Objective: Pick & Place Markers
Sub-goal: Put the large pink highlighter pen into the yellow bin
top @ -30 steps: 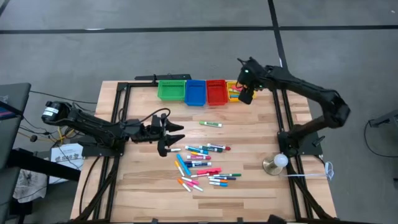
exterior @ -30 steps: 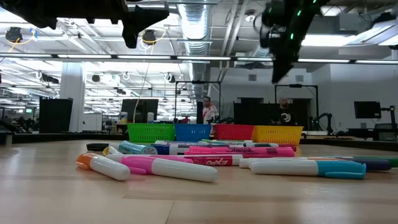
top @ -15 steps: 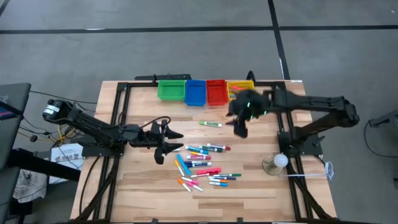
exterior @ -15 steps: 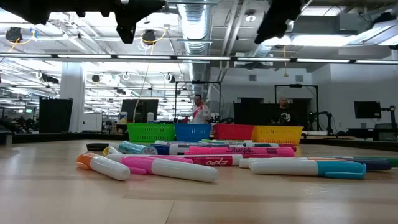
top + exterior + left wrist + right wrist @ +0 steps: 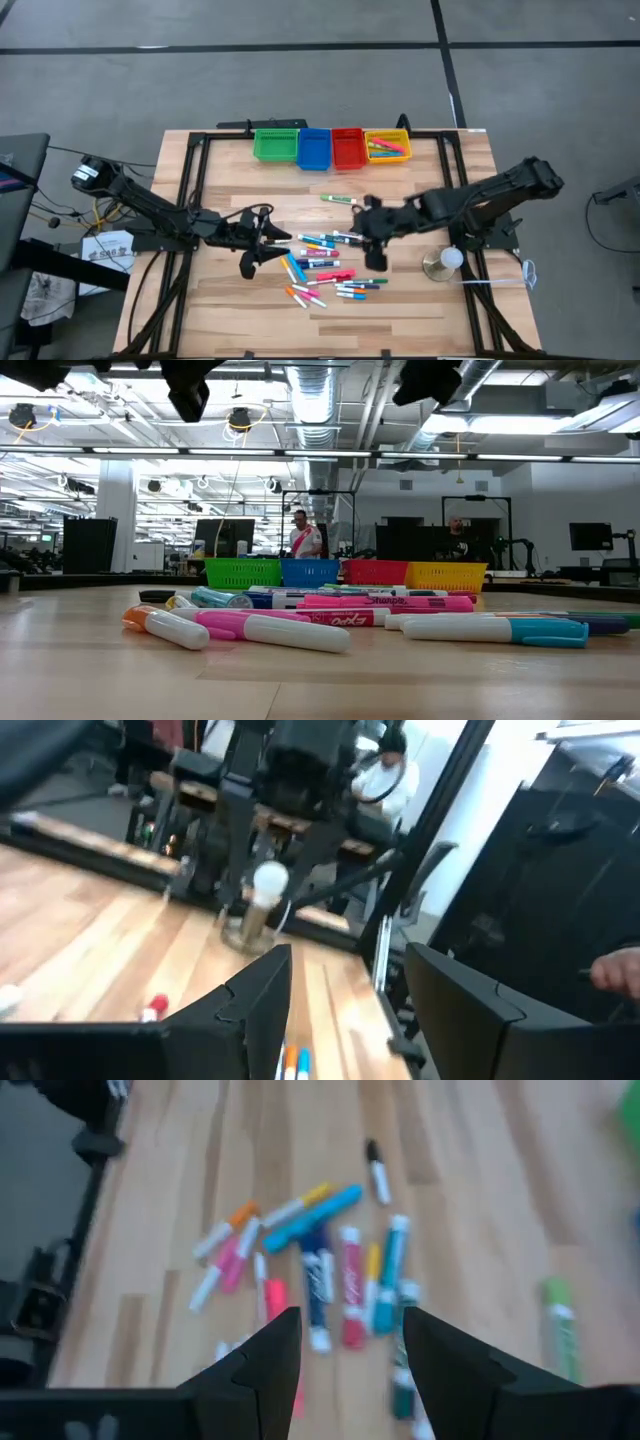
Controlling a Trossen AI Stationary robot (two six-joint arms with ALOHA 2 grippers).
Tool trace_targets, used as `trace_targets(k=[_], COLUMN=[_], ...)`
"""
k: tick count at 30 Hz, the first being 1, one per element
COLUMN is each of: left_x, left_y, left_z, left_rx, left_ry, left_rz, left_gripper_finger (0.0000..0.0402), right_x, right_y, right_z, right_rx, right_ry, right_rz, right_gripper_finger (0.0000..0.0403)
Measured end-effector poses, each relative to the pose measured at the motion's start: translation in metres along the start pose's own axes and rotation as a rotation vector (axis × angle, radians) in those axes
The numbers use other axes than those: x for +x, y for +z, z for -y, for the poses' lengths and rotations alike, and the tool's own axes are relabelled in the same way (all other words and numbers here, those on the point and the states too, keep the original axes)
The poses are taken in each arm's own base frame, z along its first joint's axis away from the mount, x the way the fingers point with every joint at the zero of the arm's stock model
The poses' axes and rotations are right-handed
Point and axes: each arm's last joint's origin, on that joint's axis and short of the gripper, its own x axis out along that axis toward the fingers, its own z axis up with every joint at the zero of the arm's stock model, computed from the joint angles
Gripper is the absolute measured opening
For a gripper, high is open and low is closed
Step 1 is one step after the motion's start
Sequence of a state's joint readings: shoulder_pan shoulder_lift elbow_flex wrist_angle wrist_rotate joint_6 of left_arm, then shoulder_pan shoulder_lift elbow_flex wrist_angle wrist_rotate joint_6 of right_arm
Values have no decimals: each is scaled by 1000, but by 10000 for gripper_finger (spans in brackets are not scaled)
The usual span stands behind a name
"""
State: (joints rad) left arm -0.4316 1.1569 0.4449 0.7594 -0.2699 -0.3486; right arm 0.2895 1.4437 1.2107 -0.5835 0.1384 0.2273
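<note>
The markers (image 5: 325, 266) lie in a loose heap on the wooden table's near middle, also seen in the low view (image 5: 330, 618) and the right wrist view (image 5: 330, 1280). One green marker (image 5: 338, 200) lies apart, farther back. My left gripper (image 5: 270, 246) hovers open just left of the heap, pointing level toward it. My right gripper (image 5: 377, 255) hovers open over the heap's right side, tilted down, nothing between its fingers (image 5: 270, 1350). Several markers lie in the yellow bin (image 5: 387, 146).
Green (image 5: 275, 145), blue (image 5: 314, 148) and red (image 5: 347, 148) bins stand in a row with the yellow one at the far edge. A white ball on a brass base (image 5: 445, 261) stands near the right arm's base. People stand in the room behind (image 5: 300, 538).
My right gripper has swung from above the yellow bin at the far edge toward the near edge and left, turning as it went, and now hangs over the marker heap. My left gripper has drifted a little toward the near edge. The markers have not moved.
</note>
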Motion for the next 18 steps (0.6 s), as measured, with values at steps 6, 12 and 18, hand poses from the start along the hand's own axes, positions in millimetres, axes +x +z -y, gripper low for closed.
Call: trace_targets(k=[6, 12, 18], left_x=[2, 5, 4], left_y=[-9, -19, -23], left_z=[5, 8, 11], left_rx=[6, 9, -70], left_ry=[-4, -14, 33], left_rz=[-27, -69, -62], left_gripper_finger=[195, 195, 195], right_x=[42, 84, 114], right_y=[-9, -28, -52], right_z=[-20, -34, -46], right_rx=[45, 53, 5], right_ry=[9, -5, -26], right_rz=[-70, -187, -314], right_gripper_finger=[161, 152, 142])
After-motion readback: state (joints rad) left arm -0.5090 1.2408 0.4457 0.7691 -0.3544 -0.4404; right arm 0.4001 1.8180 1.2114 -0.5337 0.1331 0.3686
